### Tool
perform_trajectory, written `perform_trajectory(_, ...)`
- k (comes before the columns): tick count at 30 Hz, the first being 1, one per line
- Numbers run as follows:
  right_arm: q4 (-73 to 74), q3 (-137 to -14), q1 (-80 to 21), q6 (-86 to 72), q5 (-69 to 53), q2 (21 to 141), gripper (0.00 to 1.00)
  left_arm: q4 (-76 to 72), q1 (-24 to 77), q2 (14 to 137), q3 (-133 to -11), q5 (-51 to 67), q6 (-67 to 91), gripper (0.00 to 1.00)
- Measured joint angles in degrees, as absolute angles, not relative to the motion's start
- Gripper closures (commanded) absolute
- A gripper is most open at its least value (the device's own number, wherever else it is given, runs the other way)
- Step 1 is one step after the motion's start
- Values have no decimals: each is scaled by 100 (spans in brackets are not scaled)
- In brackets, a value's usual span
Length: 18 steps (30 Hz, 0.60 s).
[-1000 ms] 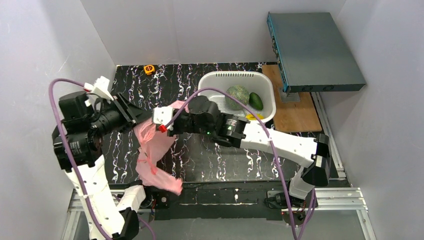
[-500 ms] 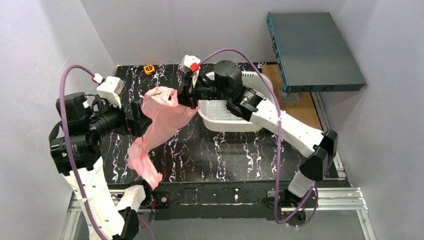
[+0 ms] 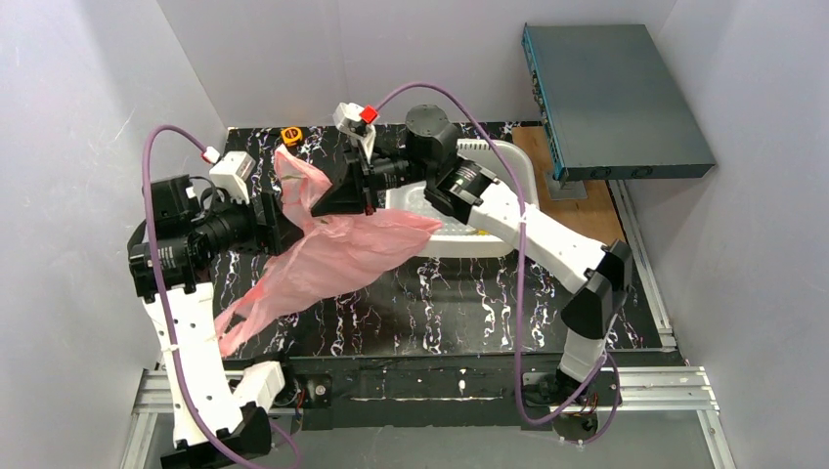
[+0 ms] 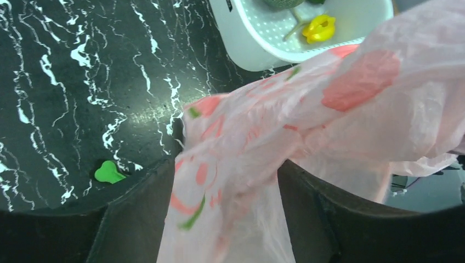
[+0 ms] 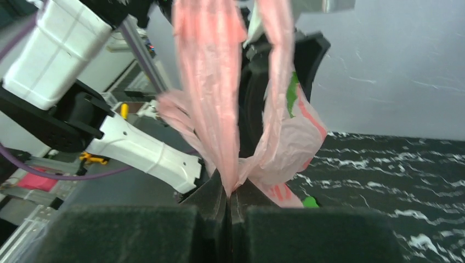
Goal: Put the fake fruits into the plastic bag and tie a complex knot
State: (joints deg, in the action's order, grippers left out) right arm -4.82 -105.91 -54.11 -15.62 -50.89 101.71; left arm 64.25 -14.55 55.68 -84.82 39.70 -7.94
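the thin translucent pink plastic carrier bag (image 3: pixel 342 249) hangs in the air above the black white-veined marbled desk (image 3: pixel 440 303), stretched between the two arms. the right gripper (image 3: pixel 318 207) is pinched tight on a gathered strip of it. in the right wrist view its dark pads (image 5: pixel 181 230) meet with no gap, and the pink film (image 5: pixel 211 82) rises from that seam in two bands.

the left gripper (image 3: pixel 277 210) sits just left of the right one, at the bag's other upper corner. in the left wrist view its fingers (image 4: pixel 137 219) stand apart, with bunched pink plastic (image 4: pixel 307 120) filling the space between them. i cannot tell whether they actually press on it. from the two arms the bag fans out, one end trailing down towards the near left of the desk and the other reaching right to overlap the white perforated plastic basket (image 3: pixel 464 244).

the fruits are in that basket, not in the bag. the left wrist view shows the small yellow fruit (image 4: pixel 319 28) on the basket's dotted floor (image 4: pixel 257 52), and a sliver of the round grey-green netted melon (image 4: pixel 284 3) at the top edge. from above, the right arm hides them.

a tiny bright green bone-shaped toy (image 4: pixel 108 172) lies on the desk near the left gripper. a small yellow tape measure (image 3: pixel 290 134) sits at the far edge, and a flat blue-grey metal box (image 3: pixel 616 88) is at the far right.
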Motion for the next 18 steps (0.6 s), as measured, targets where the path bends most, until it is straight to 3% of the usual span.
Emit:
perform_trajectory(2,-644,-10877,-5411,-1802,-5299,10416,99,6420,-1455,5470,-8335,4082,-705,81)
perform_trajectory(4,-762,-11301,-5398,-2049,-5505,10748,99,6493,-1457,5369,-8305,4165,-705,100)
perform_trajectory(18,-746,-12733,-4394,-3065,-5920,12215,99,7159,-1459,4617,-9150,4038,-399,100)
